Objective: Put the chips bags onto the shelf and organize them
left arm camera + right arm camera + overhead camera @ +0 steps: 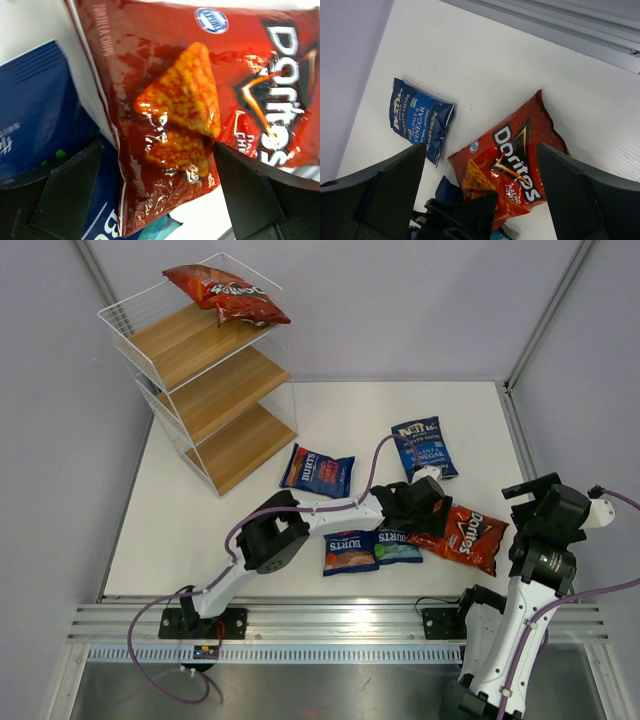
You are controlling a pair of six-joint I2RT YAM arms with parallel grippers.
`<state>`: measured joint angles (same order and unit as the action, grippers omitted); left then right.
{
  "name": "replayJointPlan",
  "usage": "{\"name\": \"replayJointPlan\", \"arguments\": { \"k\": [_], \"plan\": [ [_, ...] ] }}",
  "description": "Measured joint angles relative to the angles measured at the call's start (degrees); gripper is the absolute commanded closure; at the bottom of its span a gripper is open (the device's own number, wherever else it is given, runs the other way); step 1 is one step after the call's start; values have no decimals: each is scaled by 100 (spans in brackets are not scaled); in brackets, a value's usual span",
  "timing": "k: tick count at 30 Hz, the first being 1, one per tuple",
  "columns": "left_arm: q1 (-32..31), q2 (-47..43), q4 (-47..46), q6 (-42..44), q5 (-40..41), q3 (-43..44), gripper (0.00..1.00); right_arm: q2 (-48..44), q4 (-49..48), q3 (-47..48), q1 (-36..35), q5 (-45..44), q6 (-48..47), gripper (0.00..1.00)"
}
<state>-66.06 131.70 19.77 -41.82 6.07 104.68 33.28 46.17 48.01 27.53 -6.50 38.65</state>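
A red Doritos bag (465, 537) lies flat on the white table to the right of centre. My left gripper (426, 516) hangs low over its near-left corner. In the left wrist view the Doritos bag (190, 100) fills the frame and the left gripper (160, 200) is open, one finger on each side of the bag's corner. My right gripper (528, 490) is open, high above the table's right side, looking down on the same Doritos bag (515, 155). A second red Doritos bag (226, 293) lies on top of the shelf (215, 390).
A blue Kettle bag (424, 446) lies behind the left gripper. One blue Burts bag (317, 471) sits near the shelf and two others (349, 551) (398, 545) lie under the left arm. Grey walls close in both sides.
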Motion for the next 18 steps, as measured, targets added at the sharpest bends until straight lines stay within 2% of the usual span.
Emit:
{"name": "replayJointPlan", "arguments": {
  "k": [3, 5, 6, 8, 9, 12, 13, 16, 18],
  "plan": [
    [7, 212, 188, -7, 125, 339, 3, 0, -4, 0, -15, 15, -2, 1],
    [7, 503, 310, -7, 127, 761, 7, 0, -2, 0, -31, 13, -2, 0],
    [7, 625, 317, -9, 120, 903, 18, 0, -4, 0, -46, 13, -4, 0],
    [7, 717, 269, -42, 76, 1032, 31, 0, -4, 0, -76, 11, -9, 0],
    [7, 730, 267, -63, 39, 1032, 46, 0, -4, 2, -92, 9, -17, 1],
    [7, 748, 188, -157, -42, 999, 65, 0, -7, 13, -131, 2, -35, 0],
    [7, 737, 98, -175, -46, 960, 75, 0, -2, 20, -142, 2, -44, 0],
    [20, 389, -450, -267, -63, 304, 91, 0, -13, 20, -173, 2, -50, 1],
    [48, 2, -710, -328, -94, -256, 96, -4, -44, 20, -177, 13, -66, 0]
  ]
}}
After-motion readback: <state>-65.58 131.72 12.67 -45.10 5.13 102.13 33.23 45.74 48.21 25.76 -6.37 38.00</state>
